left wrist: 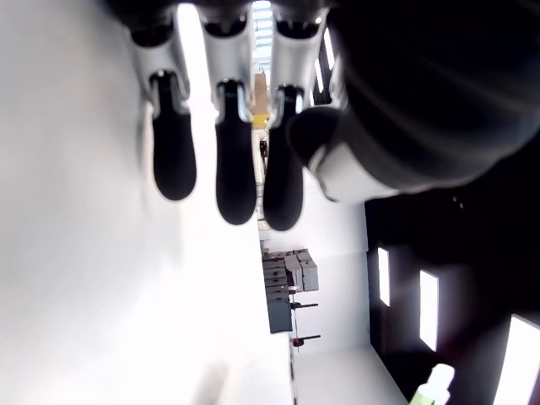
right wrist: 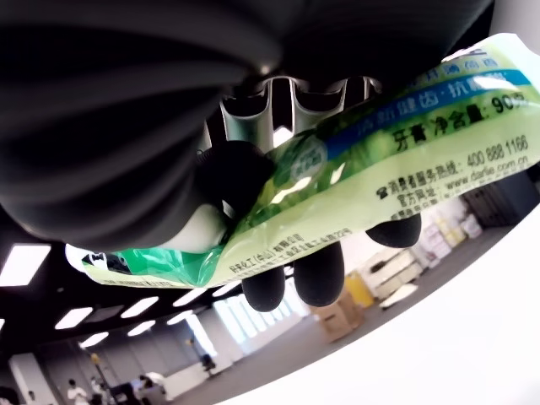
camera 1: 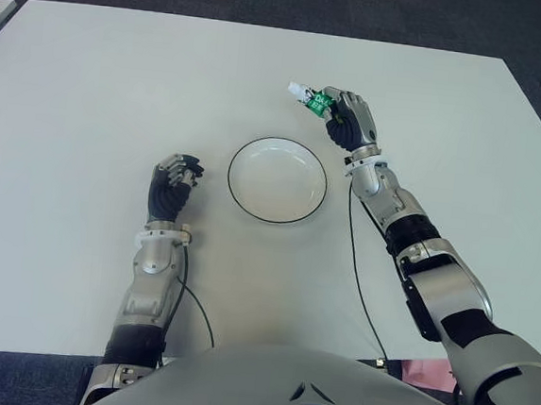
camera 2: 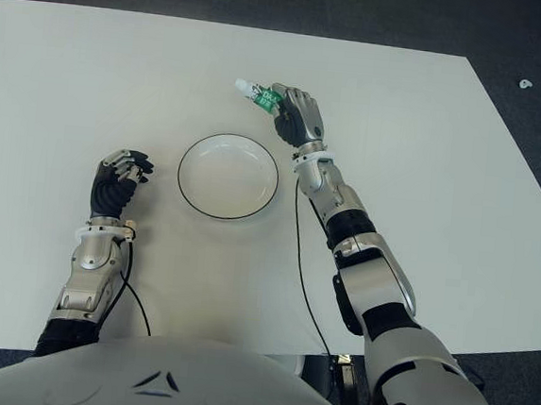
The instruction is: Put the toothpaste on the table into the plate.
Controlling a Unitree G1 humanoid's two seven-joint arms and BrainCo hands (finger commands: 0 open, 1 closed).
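Head stereo pair looks down at white table (camera 1: 91, 83), sharing whole scene; wrist cameras close under palms.

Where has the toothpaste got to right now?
The toothpaste is gripped in the robot's right hand, held just beyond the far right rim of the plate, its white cap pointing left. The left hand shows left of the plate.
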